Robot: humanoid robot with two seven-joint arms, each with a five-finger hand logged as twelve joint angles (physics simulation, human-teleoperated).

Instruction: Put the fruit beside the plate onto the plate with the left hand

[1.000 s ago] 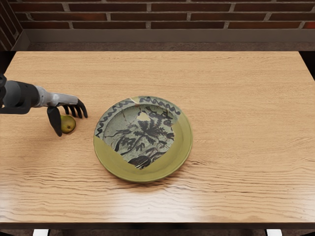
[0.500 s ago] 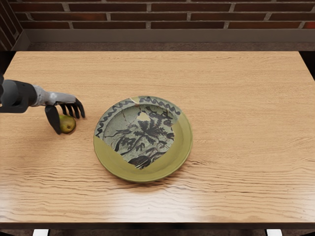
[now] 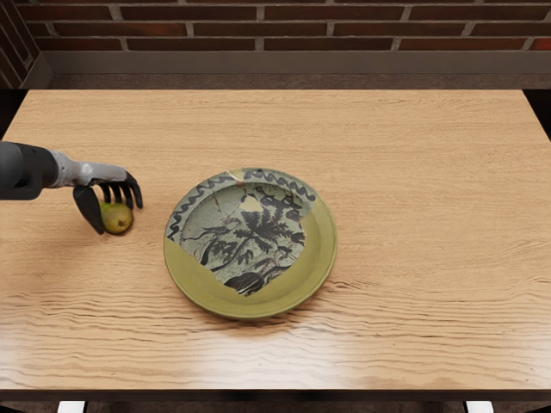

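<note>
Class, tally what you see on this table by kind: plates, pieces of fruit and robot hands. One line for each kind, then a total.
plate: 1, olive rim with a dark pattern
fruit: 1, yellow-green, on the table left of the plate
left hand: 1, at the fruit
Total: 3

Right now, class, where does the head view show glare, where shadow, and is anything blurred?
Head view: pale glare streaks the table near its front edge; a soft shadow hugs the plate at its lower-right rim; the fruit and left hand render sharp, nothing blurred.
</note>
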